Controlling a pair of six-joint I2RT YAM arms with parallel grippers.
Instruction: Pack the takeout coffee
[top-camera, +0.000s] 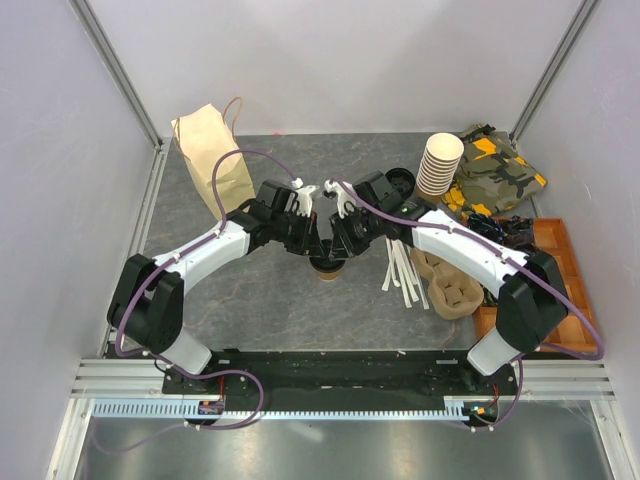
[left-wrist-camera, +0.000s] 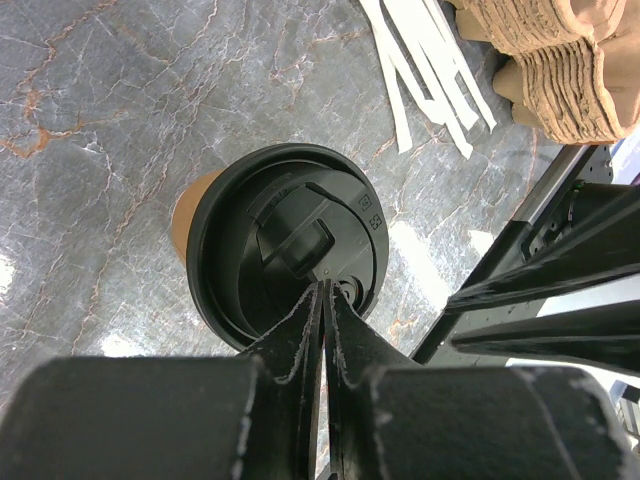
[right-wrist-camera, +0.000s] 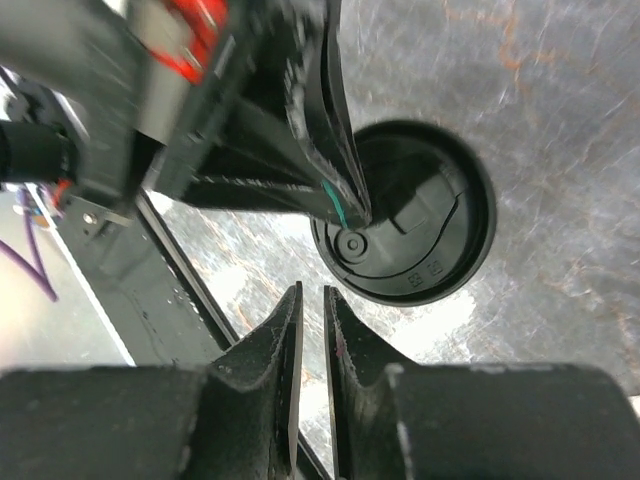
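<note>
The takeout coffee, a brown paper cup under a black lid, stands on the grey table between the two arms. My left gripper is shut with nothing between its fingers. Its tips rest on the lid's top near the rim. The right wrist view shows those left fingers touching the lid. My right gripper hangs just beside the lid's edge, its jaws a narrow gap apart and holding nothing. In the top view both grippers, left and right, meet over the cup.
A kraft paper bag stands at the back left. Back right are a stack of lidless cups, loose black lids and a camouflage cloth. White strips, cardboard cup carriers and an orange tray lie to the right.
</note>
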